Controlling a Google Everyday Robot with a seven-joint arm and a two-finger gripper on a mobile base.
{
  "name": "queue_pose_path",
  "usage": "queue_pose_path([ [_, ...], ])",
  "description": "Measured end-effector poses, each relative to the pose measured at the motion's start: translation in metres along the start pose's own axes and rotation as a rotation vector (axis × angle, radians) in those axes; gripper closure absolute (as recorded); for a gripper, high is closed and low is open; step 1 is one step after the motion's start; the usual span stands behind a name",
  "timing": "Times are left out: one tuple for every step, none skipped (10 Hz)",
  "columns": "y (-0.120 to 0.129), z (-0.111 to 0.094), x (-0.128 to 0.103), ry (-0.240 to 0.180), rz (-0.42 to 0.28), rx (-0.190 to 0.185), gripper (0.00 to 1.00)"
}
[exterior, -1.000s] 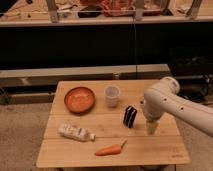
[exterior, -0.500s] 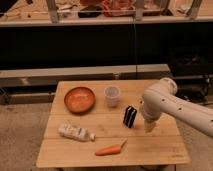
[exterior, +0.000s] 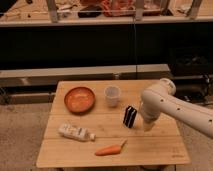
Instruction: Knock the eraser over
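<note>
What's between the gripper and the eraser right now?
Only a narrow strip of bare wooden table, per the camera view; the gripper hangs well above the table beside the eraser.

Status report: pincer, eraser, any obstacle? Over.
Pincer well above table, close beside eraser. Eraser standing upright, not yet knocked over. Nothing between them; translucent cup stands apart behind.

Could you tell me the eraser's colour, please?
The eraser is black, white-striped; camera view. Claw beside it.

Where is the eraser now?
In the camera view the eraser stands right of centre on the table, nearer the camera than the translucent cup, with the gripper close on its right.
</note>
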Motion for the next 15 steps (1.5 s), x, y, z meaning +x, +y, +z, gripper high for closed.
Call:
queue_pose_path([
  [0.0, 0.0, -0.002, 0.001, -0.007, 0.002, 0.53],
  [-0.002, 0.001, -0.014, -0.005, -0.014, 0.001, 0.65],
  [-0.004, 0.001, -0.025, -0.009, -0.023, 0.001, 0.76],
  [-0.005, 0.002, -0.027, -0.006, -0.03, 0.002, 0.88],
  [-0.004, 0.002, -0.026, -0.009, -0.033, 0.0, 0.93],
  [-0.004, 0.003, -0.021, -0.01, -0.044, 0.002, 1.0],
  [-0.005, 0.003, -0.021, -0.013, -0.048, 0.003, 1.0],
  [-0.006, 0.004, -0.026, -0.018, -0.054, 0.003, 1.0],
  [-0.008, 0.005, -0.036, -0.023, -0.06, 0.003, 1.0],
  [-0.011, 0.005, -0.049, -0.028, -0.067, 0.003, 1.0],
  [-0.013, 0.006, -0.057, -0.035, -0.076, 0.002, 1.0],
  [-0.015, 0.007, -0.058, -0.036, -0.086, 0.004, 1.0],
  [-0.015, 0.008, -0.059, -0.044, -0.094, 0.004, 1.0],
  [-0.015, 0.009, -0.06, -0.05, -0.095, 0.004, 1.0],
  [-0.016, 0.009, -0.066, -0.063, -0.098, 0.002, 1.0],
])
